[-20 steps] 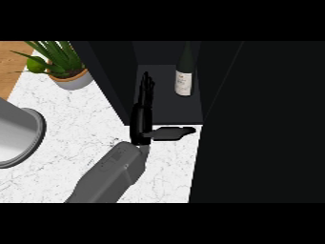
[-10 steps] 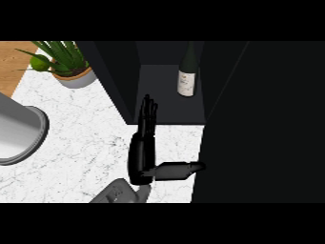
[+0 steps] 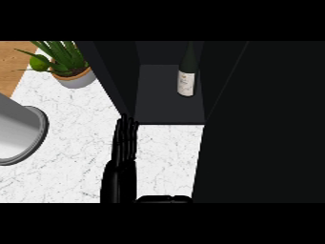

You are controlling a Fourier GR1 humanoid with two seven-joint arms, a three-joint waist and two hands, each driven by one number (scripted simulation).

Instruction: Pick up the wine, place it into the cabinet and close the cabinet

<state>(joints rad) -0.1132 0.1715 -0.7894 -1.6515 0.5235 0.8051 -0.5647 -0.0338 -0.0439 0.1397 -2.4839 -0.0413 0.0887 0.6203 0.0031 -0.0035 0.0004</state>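
Pulled left hand (image 3: 125,143) back out over worktop (image 3: 66,138), fingers straight and pressed together, holding nothing | left wine (image 3: 187,76) upright inside cabinet (image 3: 168,102), well apart from hand | judged placing done, cabinet door (image 3: 277,119) open, closing still due

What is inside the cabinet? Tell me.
The wine bottle stands upright on the floor of the cabinet, toward its right side. Nothing else shows; the back is too dark to tell.
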